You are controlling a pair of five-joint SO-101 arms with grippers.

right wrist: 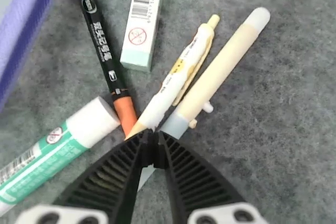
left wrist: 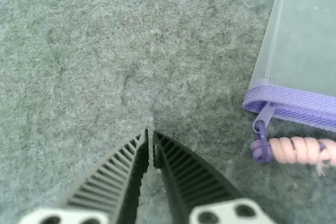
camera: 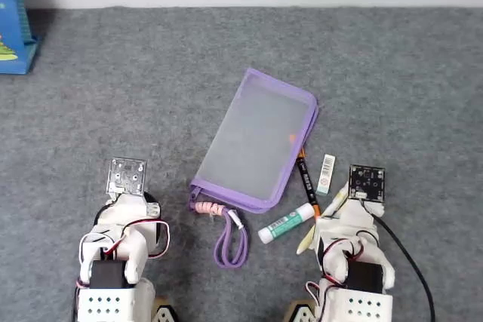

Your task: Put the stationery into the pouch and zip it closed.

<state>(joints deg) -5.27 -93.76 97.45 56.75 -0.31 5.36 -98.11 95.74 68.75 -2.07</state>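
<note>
From above, the pouch (camera: 256,141) lies in the middle of the frame, with the glue stick (camera: 287,223) and black pen (camera: 306,179) at its lower right; both arms sit folded at the bottom edge. In the left wrist view, the left gripper (left wrist: 149,136) has its fingers pressed together above the carpet (left wrist: 105,51), near the zipper pull (left wrist: 261,129). In the right wrist view, the right gripper (right wrist: 153,139) is closed too, its tips at the end of the cream pen (right wrist: 223,72).

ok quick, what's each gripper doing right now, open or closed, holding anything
Left gripper: closed, holding nothing, beside the pouch.
Right gripper: closed, holding nothing, tips over the pens.
</note>
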